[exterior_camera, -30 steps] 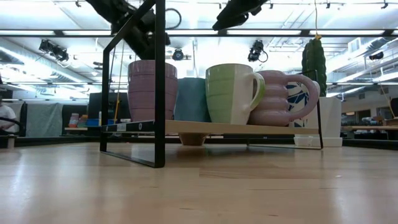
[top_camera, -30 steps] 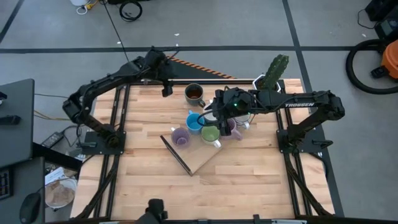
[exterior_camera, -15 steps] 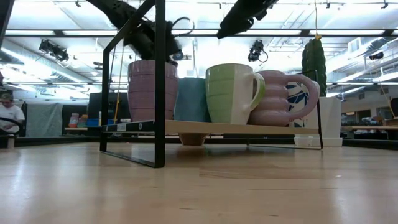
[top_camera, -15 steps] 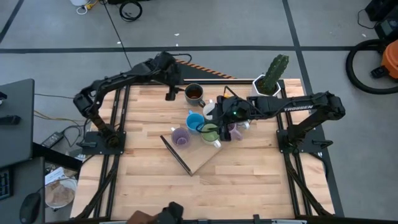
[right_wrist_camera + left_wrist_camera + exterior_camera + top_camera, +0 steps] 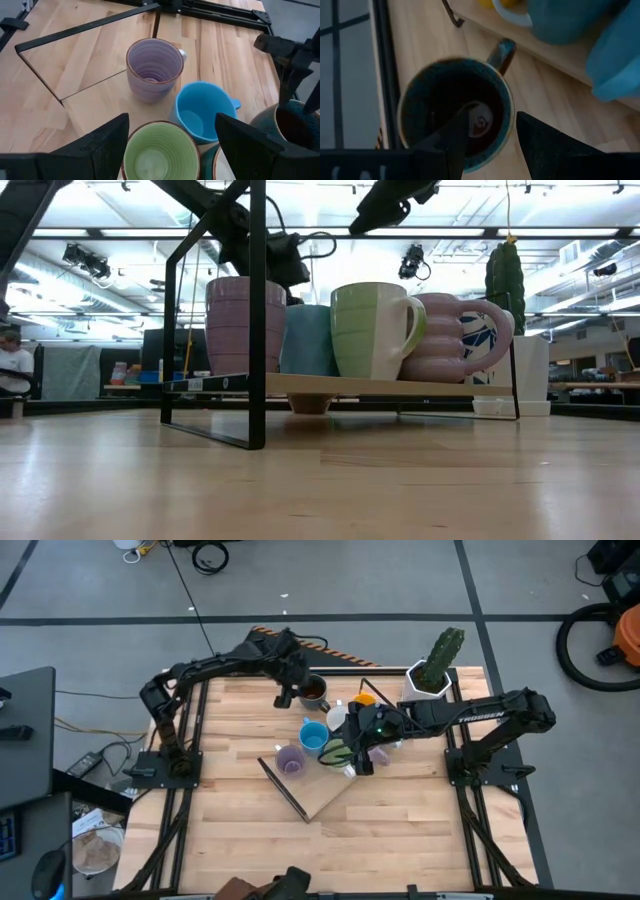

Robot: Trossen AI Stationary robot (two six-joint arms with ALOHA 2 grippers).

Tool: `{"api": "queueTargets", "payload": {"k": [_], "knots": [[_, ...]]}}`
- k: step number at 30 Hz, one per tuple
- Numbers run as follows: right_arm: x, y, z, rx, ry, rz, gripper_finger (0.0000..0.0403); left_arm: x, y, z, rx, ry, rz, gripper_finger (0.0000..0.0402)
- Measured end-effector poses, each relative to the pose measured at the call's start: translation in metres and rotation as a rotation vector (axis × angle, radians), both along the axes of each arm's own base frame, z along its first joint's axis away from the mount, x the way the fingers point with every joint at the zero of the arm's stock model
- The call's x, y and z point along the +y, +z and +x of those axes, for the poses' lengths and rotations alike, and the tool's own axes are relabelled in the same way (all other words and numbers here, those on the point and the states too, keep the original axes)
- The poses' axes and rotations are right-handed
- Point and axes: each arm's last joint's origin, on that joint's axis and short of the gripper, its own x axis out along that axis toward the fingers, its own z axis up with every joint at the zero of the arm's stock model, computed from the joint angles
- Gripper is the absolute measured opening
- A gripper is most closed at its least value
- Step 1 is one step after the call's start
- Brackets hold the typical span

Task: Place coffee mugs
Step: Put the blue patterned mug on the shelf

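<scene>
On a low wooden shelf (image 5: 318, 795) stand a ribbed purple mug (image 5: 290, 760), a blue mug (image 5: 313, 737), a green mug (image 5: 338, 753) and a knobbly purple mug (image 5: 455, 335). A white mug (image 5: 337, 717) and an orange mug (image 5: 366, 698) stand behind them. The dark brown mug (image 5: 314, 690) rests on its base on the table near the far edge. My left gripper (image 5: 494, 111) is open above it, one finger over its hollow and one outside the rim. My right gripper (image 5: 171, 120) hangs open above the green mug (image 5: 160, 155). My left gripper comes at the dark brown mug from above, pointing down. Its fingers stand on either side of the rim (image 5: 509, 107), on the side away from the handle (image 5: 501, 52). Whether a finger touches the rim I cannot tell. The mug stands upright on the table.
A black wire frame (image 5: 258, 310) rises around the shelf's left end. A white pot with a green cactus (image 5: 437, 665) stands at the far right corner. Bare wood lies along the table's near half. A person (image 5: 12, 360) sits in the room beyond.
My left arm has swung along the far edge toward the table's right and come down over the dark brown mug. My right gripper has drifted toward the near edge, from over the back mugs to over the green mug. No mug has moved.
</scene>
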Motion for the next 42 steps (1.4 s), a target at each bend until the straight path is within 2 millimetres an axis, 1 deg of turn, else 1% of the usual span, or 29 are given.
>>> {"api": "queueTargets", "payload": {"k": [5, 15, 20, 24, 27, 37, 39, 42], "knots": [[0.0, -0.001, 0.0, 0.006, -0.01, 0.014, 0.0301, 0.002, -0.011, 0.001, 0.041, -0.029, 0.01, 0.0171], [0.0, -0.001, -0.001, 0.01, -0.035, 0.03, 0.0301, 0.003, -0.013, 0.0, 0.066, -0.04, 0.034, 0.0171], [0.004, -0.002, -0.002, 0.023, -0.036, 0.024, 0.0301, 0.006, -0.025, 0.003, 0.098, -0.044, 0.039, 0.0171], [0.009, -0.002, -0.002, 0.024, -0.025, 0.02, 0.0301, 0.007, -0.029, 0.006, 0.118, -0.042, 0.072, 0.0168], [0.011, -0.002, -0.003, 0.025, -0.036, 0.001, 0.0301, 0.007, -0.03, 0.006, 0.129, -0.041, 0.094, 0.0148], [0.015, -0.003, -0.004, 0.029, -0.037, -0.007, 0.0301, -0.002, -0.03, 0.012, 0.152, -0.082, 0.128, 0.0046], [0.015, -0.003, -0.004, 0.029, -0.037, -0.007, 0.0301, -0.003, -0.03, 0.012, 0.155, -0.087, 0.128, 0.0036], [0.015, -0.003, -0.004, 0.029, -0.037, -0.007, 0.0301, -0.005, -0.03, 0.013, 0.161, -0.09, 0.133, 0.0036]]}}
